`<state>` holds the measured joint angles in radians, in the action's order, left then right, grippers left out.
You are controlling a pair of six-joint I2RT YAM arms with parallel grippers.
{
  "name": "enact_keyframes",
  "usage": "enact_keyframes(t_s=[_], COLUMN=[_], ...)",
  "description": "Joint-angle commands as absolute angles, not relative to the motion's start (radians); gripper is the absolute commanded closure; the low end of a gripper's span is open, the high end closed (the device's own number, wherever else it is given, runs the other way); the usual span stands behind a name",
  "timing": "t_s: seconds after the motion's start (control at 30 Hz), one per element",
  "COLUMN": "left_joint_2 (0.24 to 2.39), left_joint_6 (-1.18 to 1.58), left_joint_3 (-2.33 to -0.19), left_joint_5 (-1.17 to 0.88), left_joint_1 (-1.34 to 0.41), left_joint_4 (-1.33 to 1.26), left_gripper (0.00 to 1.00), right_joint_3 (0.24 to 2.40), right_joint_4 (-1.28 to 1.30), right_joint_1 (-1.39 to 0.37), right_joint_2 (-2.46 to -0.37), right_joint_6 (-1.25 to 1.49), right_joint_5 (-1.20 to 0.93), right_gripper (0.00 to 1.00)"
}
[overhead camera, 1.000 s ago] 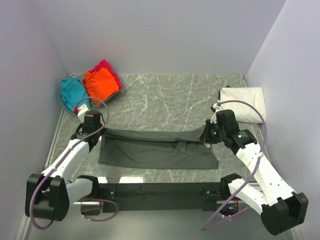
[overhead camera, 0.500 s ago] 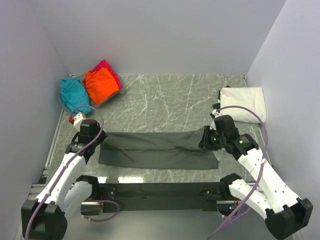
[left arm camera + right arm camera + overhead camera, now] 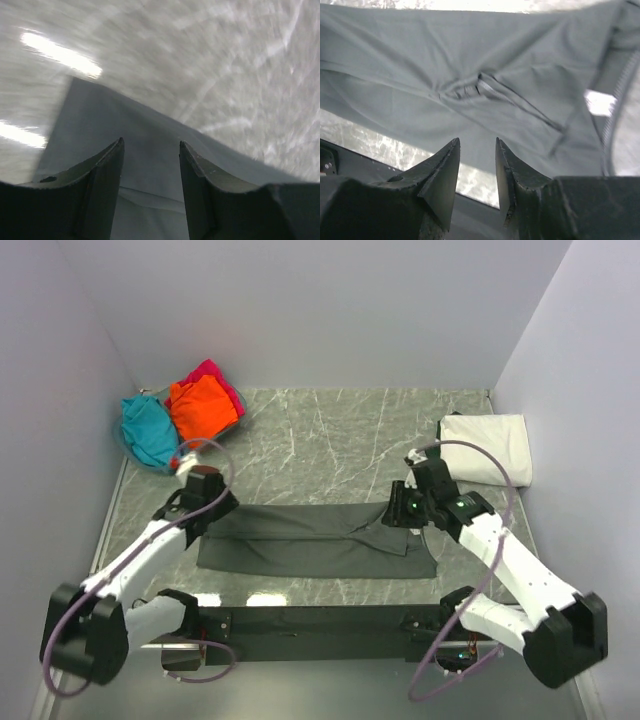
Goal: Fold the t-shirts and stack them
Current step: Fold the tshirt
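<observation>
Shifted inward since earlier, left gripper [image 3: 150, 145] and right gripper [image 3: 476, 142] hover spread, empty, over the grey shirt [image 3: 300, 540]. Best pinch both ends level before folding.

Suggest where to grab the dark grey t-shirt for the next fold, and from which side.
Probably the far long edge of the dark grey t-shirt, near each short end, coming straight down from above. It lies flat as a long band on the table, so only a thin edge can be pinched. The left pincer and right pincer hang open over those ends.
</observation>
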<state>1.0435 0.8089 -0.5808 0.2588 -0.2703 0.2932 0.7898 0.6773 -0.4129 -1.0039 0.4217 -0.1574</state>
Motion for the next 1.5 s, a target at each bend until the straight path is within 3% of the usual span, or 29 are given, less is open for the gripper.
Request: enact_keyframes(t_s=[0.0, 0.4, 1.03, 1.1, 1.2, 1.3, 1.47], left_joint_2=[1.147, 1.511, 1.661, 1.670, 1.674, 1.678, 1.687], left_joint_6=[0.819, 0.842, 0.861, 0.859, 0.862, 0.862, 0.865], left_joint_3=[-0.666, -0.808, -0.928, -0.933, -0.930, -0.925, -0.908], left_joint_5=[0.281, 0.189, 0.196, 0.198, 0.199, 0.196, 0.201], left_joint_1=[-0.386, -0.584, -0.753, -0.755, -0.758, -0.758, -0.759], left_joint_4=[0.187, 0.018, 0.029, 0.037, 0.035, 0.034, 0.035], left_gripper=[0.46, 0.47, 0.46, 0.46, 0.46, 0.47, 0.46], right_joint_3=[0.767, 0.657, 0.627, 0.623, 0.614, 0.600, 0.565], right_joint_4=[0.503, 0.301, 0.181, 0.181, 0.193, 0.213, 0.262], right_joint_1=[-0.419, -0.423, -0.423, -0.426, -0.433, -0.443, -0.462], right_joint_2=[-1.069, -1.239, -1.376, -1.376, -1.352, -1.318, -1.212], right_joint_6=[0.407, 0.402, 0.371, 0.374, 0.385, 0.394, 0.428], right_joint_5=[-0.225, -0.284, -0.290, -0.317, -0.325, -0.327, -0.305], right_gripper=[0.58, 0.56, 0.52, 0.55, 0.75, 0.87, 0.93])
